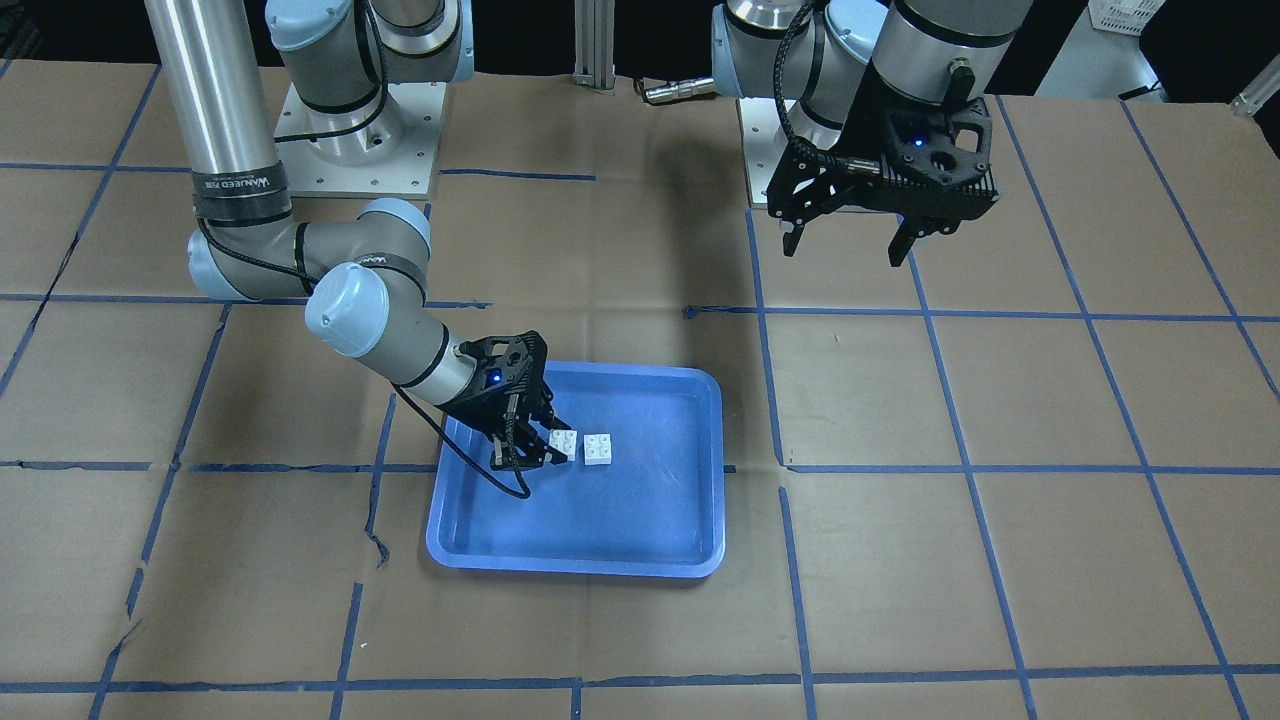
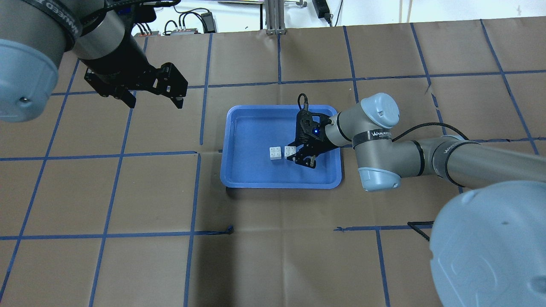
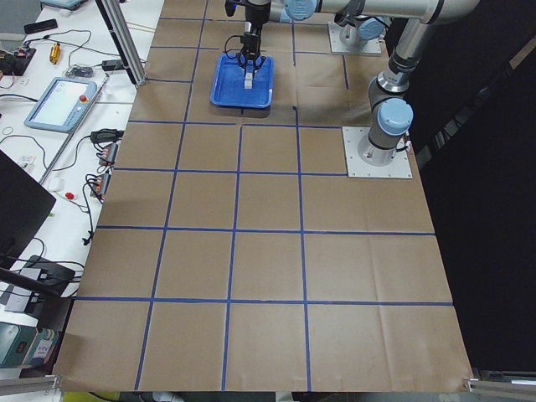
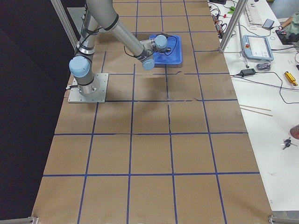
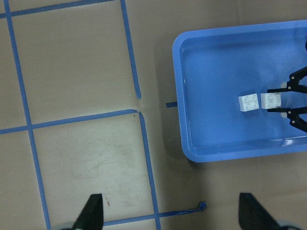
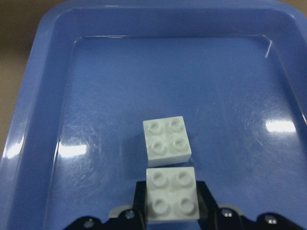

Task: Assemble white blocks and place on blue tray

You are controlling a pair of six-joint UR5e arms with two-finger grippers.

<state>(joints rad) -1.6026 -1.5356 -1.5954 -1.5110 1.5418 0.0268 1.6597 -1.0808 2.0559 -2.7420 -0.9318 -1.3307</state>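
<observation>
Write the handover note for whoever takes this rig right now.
Left gripper: open, empty, hovering over the table, away from the tray.
Right gripper: inside the tray, jaws shut on the held block.
Other block: on the tray floor beside it, a small gap between them.
Done: both blocks are in the tray.
Left: press one onto the other; they are not joined yet.

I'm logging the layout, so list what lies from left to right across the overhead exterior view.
left gripper → left rim of the blue tray → loose white block → second white block, which sits between the fingers of the right gripper
</observation>
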